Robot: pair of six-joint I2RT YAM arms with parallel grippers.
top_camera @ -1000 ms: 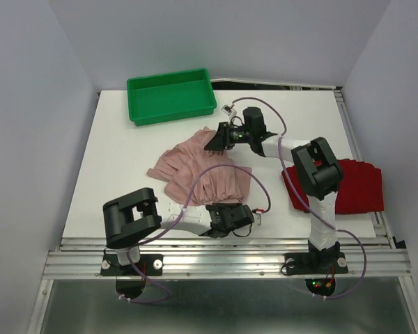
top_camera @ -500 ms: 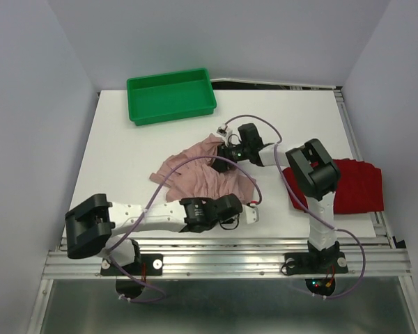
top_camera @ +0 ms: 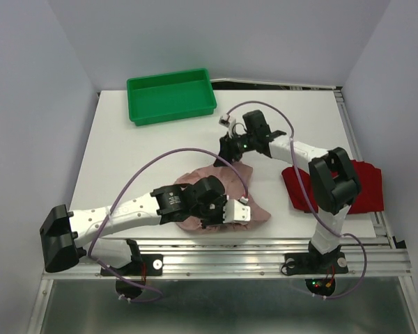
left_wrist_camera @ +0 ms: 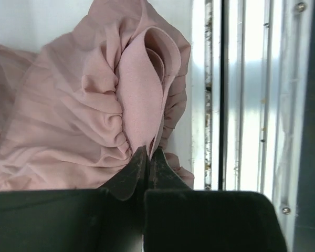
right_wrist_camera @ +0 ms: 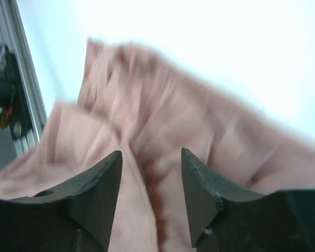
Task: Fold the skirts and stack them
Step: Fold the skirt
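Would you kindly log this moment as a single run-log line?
left gripper: shut on pink skirt | right gripper: open above pink skirt | red skirt: apart, to the right | stack: not yet

The pink skirt [left_wrist_camera: 68,121], pinched in the black left jaws, is plain dusty pink. The dark red skirt [top_camera: 366,188] has no pattern. The tray [top_camera: 134,94] is bright green, the desk [top_camera: 125,160] white.

No words, numbers, labels or brand marks are showing clearly enough to read on the pink skirt [top_camera: 256,214], the dark red skirt [top_camera: 366,188] or the green tray [top_camera: 167,75].
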